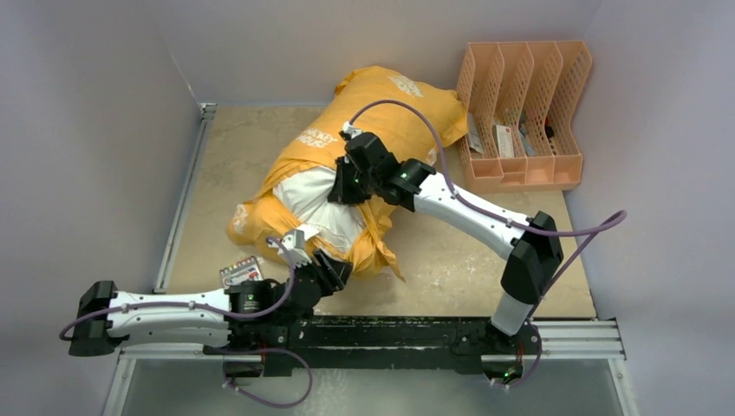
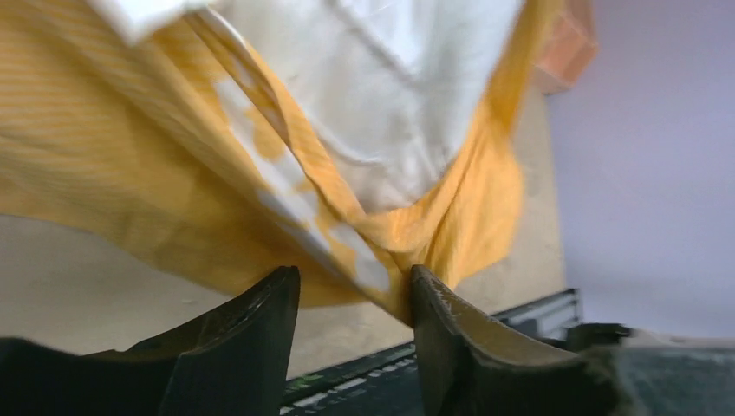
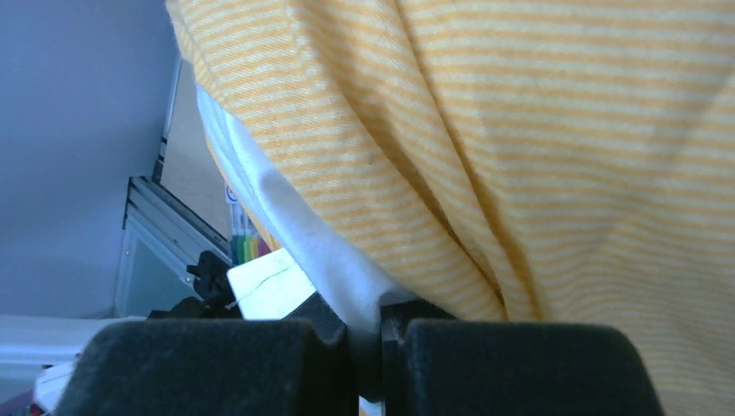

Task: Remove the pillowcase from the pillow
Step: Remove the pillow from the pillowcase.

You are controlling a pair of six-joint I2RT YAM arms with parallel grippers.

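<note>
Beige tabletop (image 1: 451, 260) between lilac walls (image 1: 87, 130), with white pillow (image 1: 316, 204) at centre, bulging from the orange-yellow pillowcase (image 1: 390, 121). Right gripper (image 3: 380, 308) pinched on pillow cloth at the cover's mouth; left gripper (image 2: 355, 286) parted, near hem fold between its fingers, unclamped. Close left on that hem and draw nearward against the right's anchor, minding peach file rack (image 1: 520, 113) just beside the far corner and pack of coloured markers by the left arm.
</note>
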